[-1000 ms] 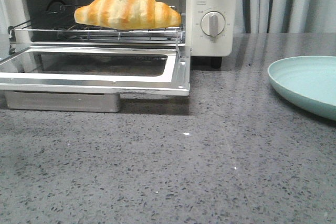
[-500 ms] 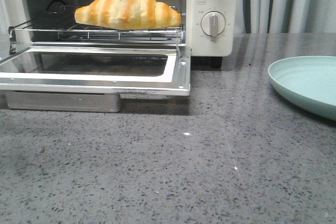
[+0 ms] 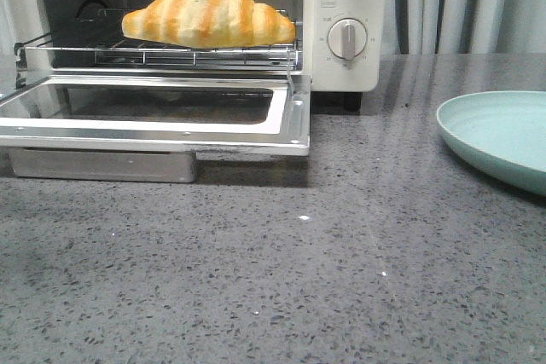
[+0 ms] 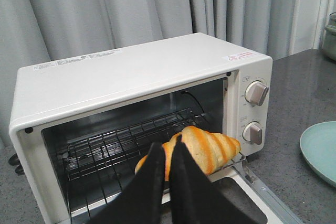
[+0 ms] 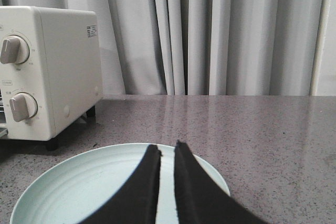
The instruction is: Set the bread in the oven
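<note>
One golden-orange ridged bread roll (image 3: pixel 209 14) on wire rack (image 3: pixel 162 53) inside cream-white toaster oven (image 3: pixel 341 23), frame upper left, door down. Front view lacks both tools. Left tool (image 4: pixel 168 153) nearly closed, empty; right tool (image 5: pixel 167 153) likewise, over pale-green plate (image 5: pixel 73 187).

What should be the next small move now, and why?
Probably the left gripper should go to the open door and lift it shut. The bread already lies on the wire rack inside the oven. Both grippers look nearly closed and hold nothing; the right gripper is above the plate.
</note>
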You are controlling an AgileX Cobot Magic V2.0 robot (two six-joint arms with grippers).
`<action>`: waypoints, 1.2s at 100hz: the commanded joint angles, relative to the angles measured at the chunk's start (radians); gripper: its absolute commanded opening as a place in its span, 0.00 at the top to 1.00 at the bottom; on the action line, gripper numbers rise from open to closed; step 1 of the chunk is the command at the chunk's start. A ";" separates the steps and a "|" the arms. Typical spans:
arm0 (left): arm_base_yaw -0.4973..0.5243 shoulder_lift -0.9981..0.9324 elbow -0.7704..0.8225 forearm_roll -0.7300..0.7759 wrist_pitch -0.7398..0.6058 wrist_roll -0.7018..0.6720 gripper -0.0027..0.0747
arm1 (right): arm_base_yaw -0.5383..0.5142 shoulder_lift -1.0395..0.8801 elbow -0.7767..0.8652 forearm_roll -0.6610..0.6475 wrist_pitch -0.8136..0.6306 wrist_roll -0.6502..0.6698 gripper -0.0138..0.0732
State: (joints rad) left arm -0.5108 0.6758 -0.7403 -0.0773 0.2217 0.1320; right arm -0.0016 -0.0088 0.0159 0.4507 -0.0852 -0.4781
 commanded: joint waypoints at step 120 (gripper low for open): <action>0.003 0.000 -0.036 -0.008 -0.068 -0.002 0.99 | -0.003 -0.024 0.009 -0.295 -0.059 0.279 0.80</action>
State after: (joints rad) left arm -0.5108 0.6758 -0.7403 -0.0773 0.2217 0.1320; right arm -0.0016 -0.0088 0.0159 0.2660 -0.0770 -0.3006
